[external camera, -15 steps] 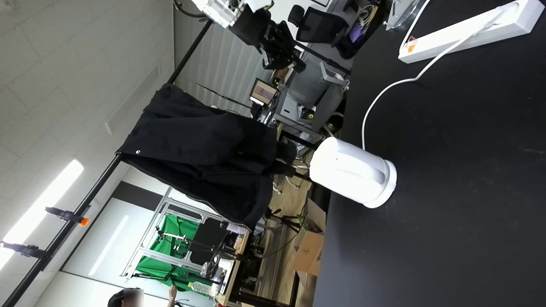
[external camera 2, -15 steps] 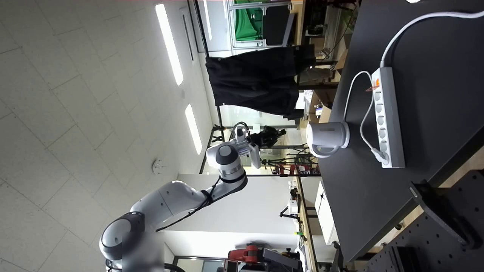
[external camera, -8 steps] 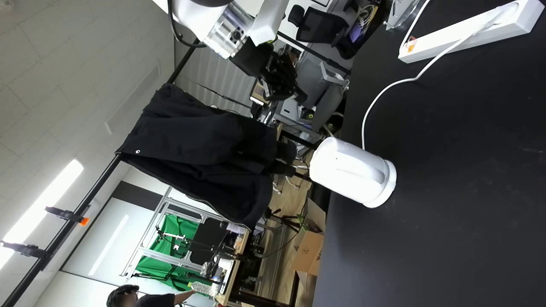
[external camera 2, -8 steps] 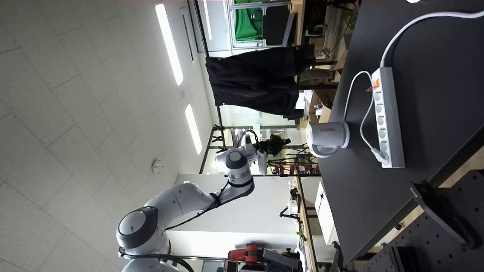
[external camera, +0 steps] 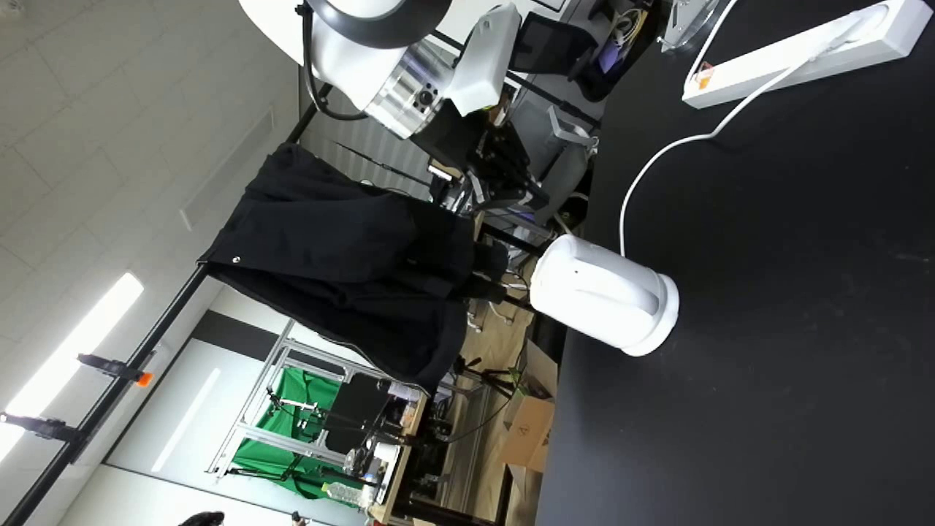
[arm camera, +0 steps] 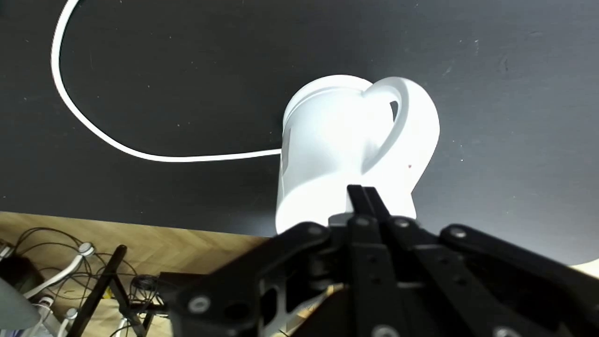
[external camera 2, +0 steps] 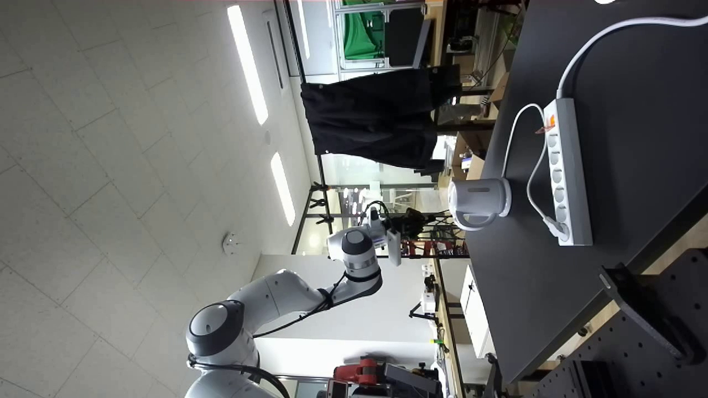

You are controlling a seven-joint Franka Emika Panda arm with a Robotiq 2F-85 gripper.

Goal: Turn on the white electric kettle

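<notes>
Gripper [arm camera: 364,189] has its fingers [arm camera: 357,203] together, side by side, aimed at the white electric kettle [arm camera: 323,140] from the lid end. Wrist view overlaps the fingertips with the lid [arm camera: 311,206]; both exterior views show a gap, so near but apart. White arm [external camera 2: 282,296] carries it, black cable strapped along the links.

Kettle stands upright on the black table [arm camera: 187,84], close to the table edge. Wrist view puts the handle [arm camera: 420,126] on the right, small reddish dot near its top, and the thin white cord [arm camera: 182,159] on the left. Grey strip [external camera 2: 480,189] on the body in an exterior view. Can't tell if it's switched on.

Cord loops across the tabletop to the long white power strip [external camera 2: 573,177]. Plug [external camera 2: 555,226] sits in the end socket. Orange switch [external camera 2: 552,120] is at the opposite end, where a thicker white cable [external camera 2: 664,21] leaves.

Beyond the table: black jacket [external camera: 343,234] hung on a black pole [external camera: 161,324], cardboard box [external camera: 529,429] past the edge, green cloth [external camera 2: 359,41] well back. Ceiling light [external camera 2: 247,63] lit. Red equipment [external camera 2: 362,371] in the background.
</notes>
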